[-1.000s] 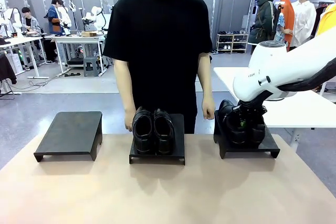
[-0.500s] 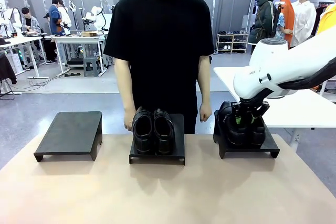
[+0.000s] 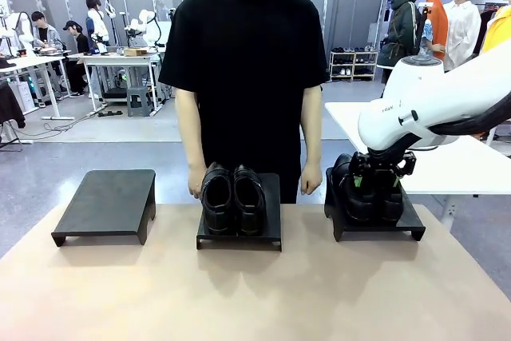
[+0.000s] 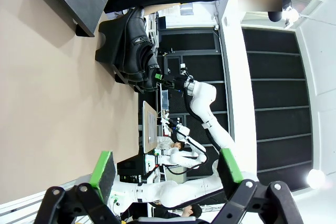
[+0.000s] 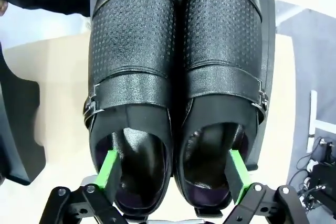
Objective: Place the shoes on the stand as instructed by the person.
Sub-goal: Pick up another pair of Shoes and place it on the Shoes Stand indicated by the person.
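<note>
Your glossy black leather dress shoes with buckle straps point(image 5: 178, 77) sit side by side on the right-hand black slanted stand point(image 3: 375, 225), toes pointing away from the wrist camera. That looks like the spot they're meant for, since both soles appear to rest flat on the deck. The right gripper point(image 5: 173, 174) is spread wide right at the heel openings, one green pad point(image 5: 109, 170) dipping into one shoe's mouth and the other pad in its neighbour's. So it's released, gripping nothing, and the inner walls between the pads are free. I'd guess pinching those two walls together is how you'd carry a pair in one go. The other pair of matching black shoes point(image 3: 232, 197) sits on the middle black stand point(image 3: 273, 233), just in front of the person in the black T-shirt point(image 3: 247, 69), whose hands hang at the table's far edge. The left-hand black stand point(image 3: 108, 201) holds no shoes. Your left gripper point(image 4: 165, 174) hangs well back with its fingers apart, holding nothing. Lift the right one straight up so the pads don't snag the heels.
</note>
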